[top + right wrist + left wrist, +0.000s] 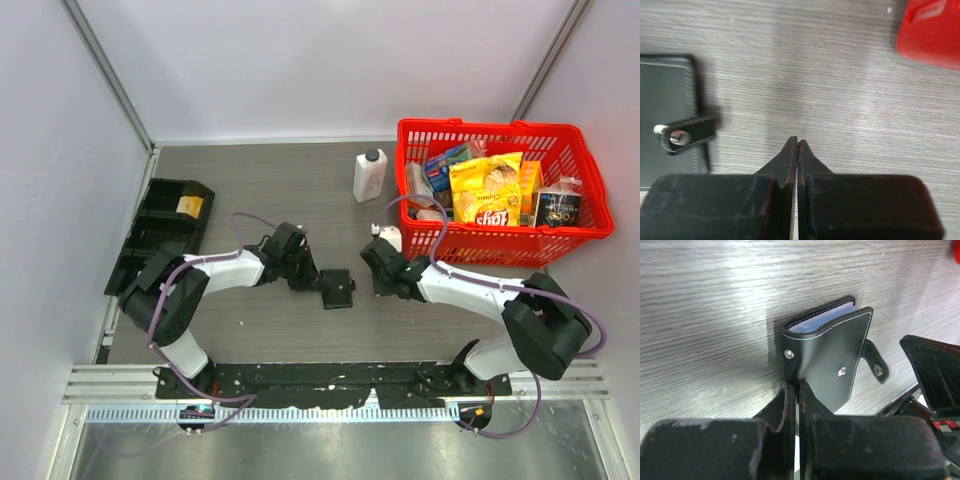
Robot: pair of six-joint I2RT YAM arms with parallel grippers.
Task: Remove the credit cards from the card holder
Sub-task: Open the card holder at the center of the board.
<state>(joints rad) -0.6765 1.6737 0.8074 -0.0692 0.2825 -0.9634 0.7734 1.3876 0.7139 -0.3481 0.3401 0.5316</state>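
Observation:
The card holder (338,288), a small black bifold wallet, lies mid-table between the arms. In the left wrist view its cover (835,355) is raised a little, and the light blue edges of the credit cards (815,325) show in the gap. The snap tab (875,365) hangs loose at the far side. My left gripper (796,385) (303,277) is shut on the cover's near edge. My right gripper (798,142) (383,283) is shut and holds nothing. It hovers just right of the card holder (665,120), near the tab (687,131).
A red basket (480,245) full of groceries stands at the back right; its corner (930,30) shows in the right wrist view. A white bottle (369,175) stands beside it. A black compartment tray (150,240) with a yellow item (190,206) lies at the left.

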